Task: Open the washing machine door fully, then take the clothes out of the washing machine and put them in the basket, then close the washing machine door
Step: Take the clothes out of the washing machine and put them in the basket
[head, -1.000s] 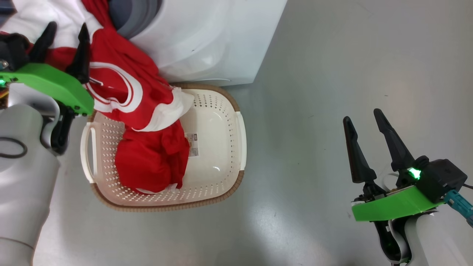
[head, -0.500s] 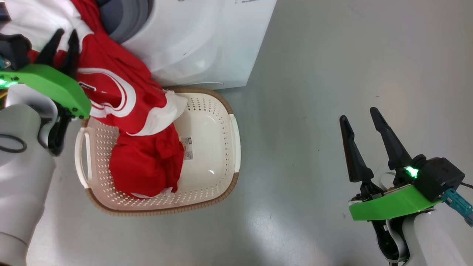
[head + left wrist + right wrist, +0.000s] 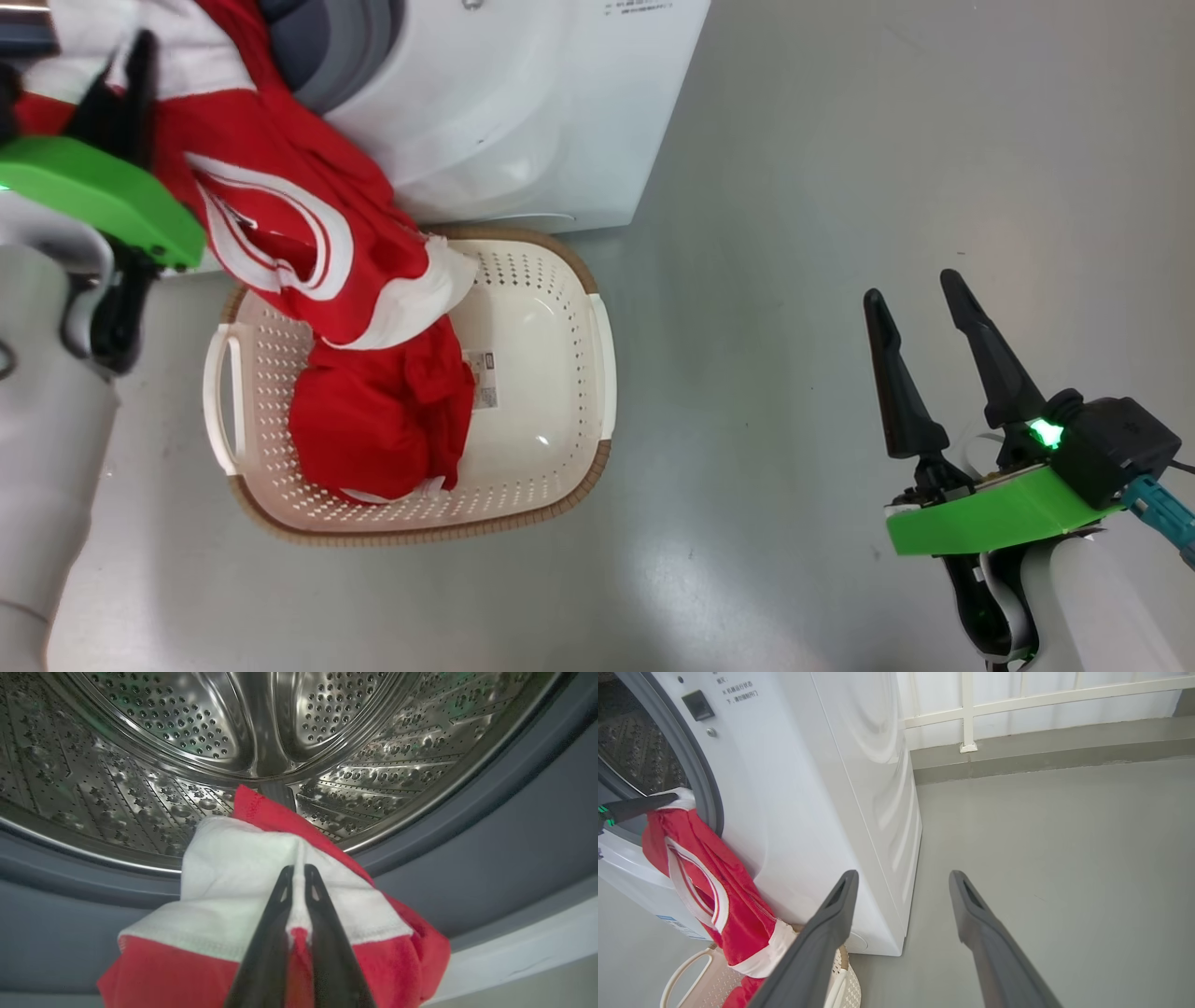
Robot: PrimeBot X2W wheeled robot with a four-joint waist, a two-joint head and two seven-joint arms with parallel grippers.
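Washing machine (image 3: 523, 103): white front-loader standing on grey floor (image 3: 794, 233). Its opening is uncovered, with steel drum (image 3: 261, 728) and grey rubber ring (image 3: 490, 849) exposed.

Basket (image 3: 551, 317): on the floor, far rim against the machine's front base. The right half of its bottom is bare, with paper label (image 3: 483, 378) visible near the centre.

Clothes (image 3: 280, 196): red fabric with a white striped collar hangs from the lower lip of the opening, down the machine's front and over the basket's far left rim. A red bundle (image 3: 373, 420) lies in the basket's left half, against its near wall. Whether the two are one garment cannot be told. A white-banded end of the fabric rests on the rubber ring at the drum's lower edge.

Left gripper (image 3: 299, 868): fingers together, clamped on that white band at the opening.

Right gripper (image 3: 913, 289): fingers apart, holding nothing, over bare floor well right of the basket.
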